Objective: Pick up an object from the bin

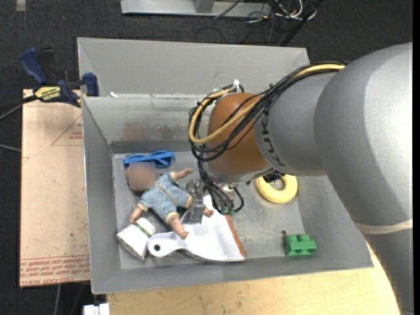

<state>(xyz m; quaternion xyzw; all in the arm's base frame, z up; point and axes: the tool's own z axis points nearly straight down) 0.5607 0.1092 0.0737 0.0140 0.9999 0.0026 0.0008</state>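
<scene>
Grey arm (341, 123) down from right, pincer (197, 205) (grip unclear) over blue-dressed doll (161, 199).

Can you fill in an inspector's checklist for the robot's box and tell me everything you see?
Surface: grey metal bin, with bare floor showing on its right side.
Job's things: small doll in a blue dress, lying left of centre, right by the gripper.
Clutter: blue plastic looped thing at the back left; yellow ring on the right; green block at the front right; white plastic scoop and small white and green box at the front left.
Grippers: gripper down at the doll's legs.
Cables: yellow and black cables looped round the arm's wrist.
Surroundings: dark floor around the bin.
</scene>
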